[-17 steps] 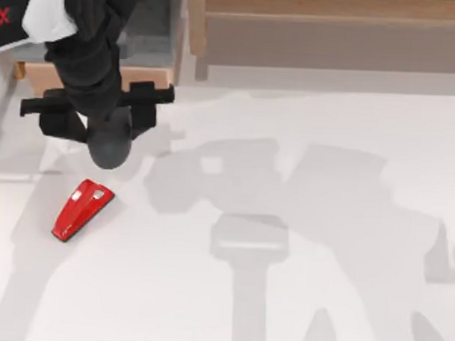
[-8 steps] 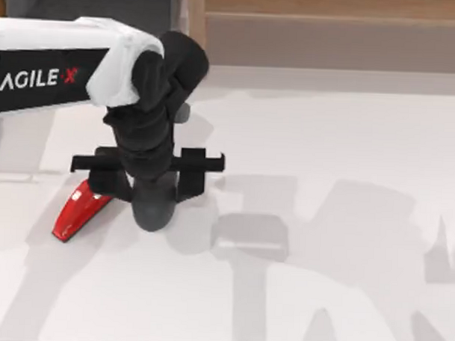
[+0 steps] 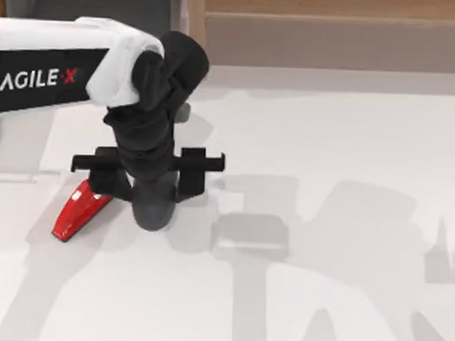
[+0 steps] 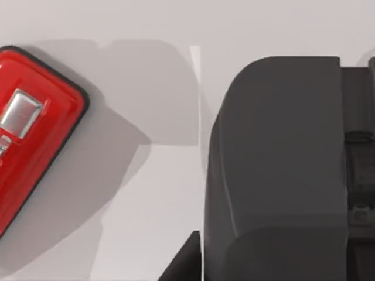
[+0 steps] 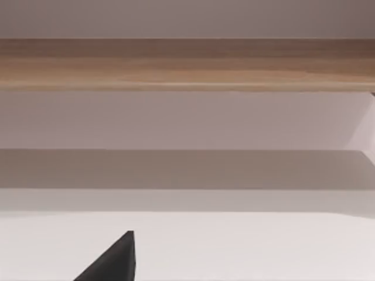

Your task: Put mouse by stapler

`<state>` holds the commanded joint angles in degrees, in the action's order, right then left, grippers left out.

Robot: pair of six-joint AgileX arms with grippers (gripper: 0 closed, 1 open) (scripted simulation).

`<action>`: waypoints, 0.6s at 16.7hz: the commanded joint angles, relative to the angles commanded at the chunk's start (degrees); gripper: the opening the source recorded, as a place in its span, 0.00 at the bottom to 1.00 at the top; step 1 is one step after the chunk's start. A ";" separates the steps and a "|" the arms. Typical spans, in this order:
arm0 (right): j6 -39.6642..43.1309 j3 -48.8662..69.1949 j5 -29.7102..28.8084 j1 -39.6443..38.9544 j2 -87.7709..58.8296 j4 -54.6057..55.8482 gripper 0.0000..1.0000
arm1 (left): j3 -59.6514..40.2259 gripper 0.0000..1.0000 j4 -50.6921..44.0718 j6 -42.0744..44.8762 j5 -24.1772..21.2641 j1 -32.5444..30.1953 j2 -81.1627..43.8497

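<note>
The left claw (image 3: pixel 153 205) grips the dark grey, smooth oval mouse (image 3: pixel 153 210) low beside the bright red wedge-shaped stapler (image 3: pixel 78 209) on the white table (image 3: pixel 320 308); releasing carelessly risks nudging the stapler.

Top view straight down over table (image 3: pixel 348 145), left wrist view close above stapler (image 4: pixel 29 129), shared with top.
</note>
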<state>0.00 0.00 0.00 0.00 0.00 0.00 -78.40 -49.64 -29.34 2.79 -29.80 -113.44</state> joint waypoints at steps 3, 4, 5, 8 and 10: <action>0.00 0.00 0.00 0.00 0.00 0.00 1.00 | -0.09 0.00 0.47 0.00 0.05 -0.04 0.30; 0.00 0.00 0.00 0.00 0.00 0.00 1.00 | -0.13 0.00 0.67 0.00 0.06 -0.05 0.42; 0.00 0.00 0.00 0.00 0.00 0.00 1.00 | -0.17 0.00 0.88 0.00 0.08 -0.06 0.54; 0.00 0.00 0.00 0.00 0.00 0.00 1.00 | -0.29 0.00 1.53 0.00 0.10 -0.08 0.83; 0.00 0.00 0.00 0.00 0.00 0.00 1.00 | -0.36 0.00 1.95 0.01 0.09 -0.10 0.93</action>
<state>0.00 0.00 0.00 0.00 0.00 0.00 -78.76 -47.69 -29.33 2.88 -29.90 -112.51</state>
